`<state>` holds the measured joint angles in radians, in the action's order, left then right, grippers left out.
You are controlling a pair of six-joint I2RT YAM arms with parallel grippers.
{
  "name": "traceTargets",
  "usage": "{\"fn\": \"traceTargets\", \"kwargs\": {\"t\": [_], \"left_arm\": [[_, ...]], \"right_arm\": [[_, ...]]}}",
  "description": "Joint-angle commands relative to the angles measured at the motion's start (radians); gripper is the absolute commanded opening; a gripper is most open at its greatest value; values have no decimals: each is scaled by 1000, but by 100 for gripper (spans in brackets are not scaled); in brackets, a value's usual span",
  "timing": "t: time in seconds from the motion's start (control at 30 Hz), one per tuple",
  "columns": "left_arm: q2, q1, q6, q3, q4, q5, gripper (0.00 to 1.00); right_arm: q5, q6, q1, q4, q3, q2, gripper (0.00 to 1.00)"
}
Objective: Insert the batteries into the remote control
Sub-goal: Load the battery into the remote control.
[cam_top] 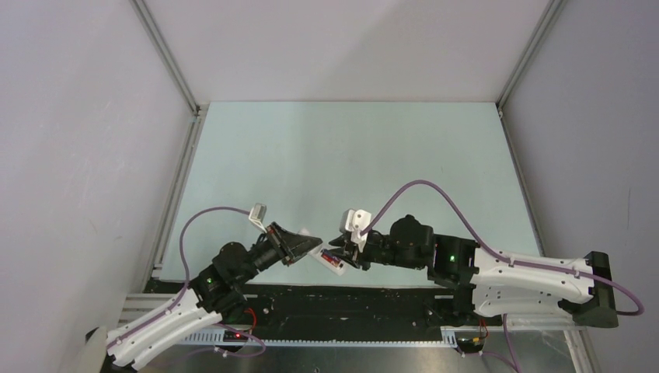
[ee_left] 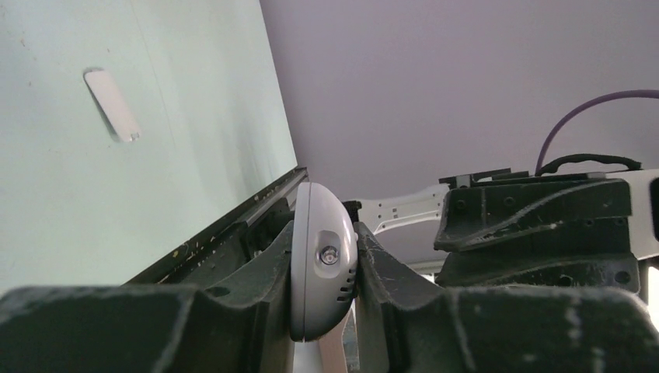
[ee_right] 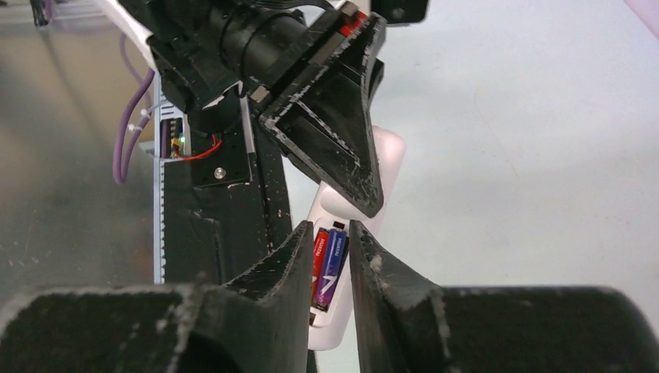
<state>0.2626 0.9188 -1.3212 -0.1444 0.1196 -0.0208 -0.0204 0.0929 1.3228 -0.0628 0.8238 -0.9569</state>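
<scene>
The white remote control [ee_right: 388, 159] is held off the table, back side up, with my left gripper [ee_left: 325, 233] shut on its rounded end [ee_left: 322, 264]. Two batteries lie side by side in its open bay: the red-orange one [ee_right: 319, 260] and the dark blue one [ee_right: 332, 268]. My right gripper [ee_right: 330, 229] hangs right over the bay, its jaws a narrow gap apart, and the blue battery shows through that gap. In the top view the two grippers meet at the remote [cam_top: 330, 260] near the table's front edge.
The small white cover plate [ee_left: 113, 105] lies flat on the pale green table [cam_top: 350, 155], apart from both grippers. A black rail [cam_top: 350, 299] runs along the front edge just below the remote. Grey walls enclose the table on three sides.
</scene>
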Motion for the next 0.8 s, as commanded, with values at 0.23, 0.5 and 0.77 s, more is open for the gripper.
{"fn": "traceTargets", "kwargs": {"t": [0.23,0.5,0.77], "left_arm": [[54,1,-4,-71,48,-78,0],[105,1,28,-101,48,-124,0],[104,0,35,-105,47,-130,0]], "right_arm": [[209,144,-25,47,29,-36,22],[259,185,-30,89,28,-98,16],[245,192,-44,85,28,-108,13]]}}
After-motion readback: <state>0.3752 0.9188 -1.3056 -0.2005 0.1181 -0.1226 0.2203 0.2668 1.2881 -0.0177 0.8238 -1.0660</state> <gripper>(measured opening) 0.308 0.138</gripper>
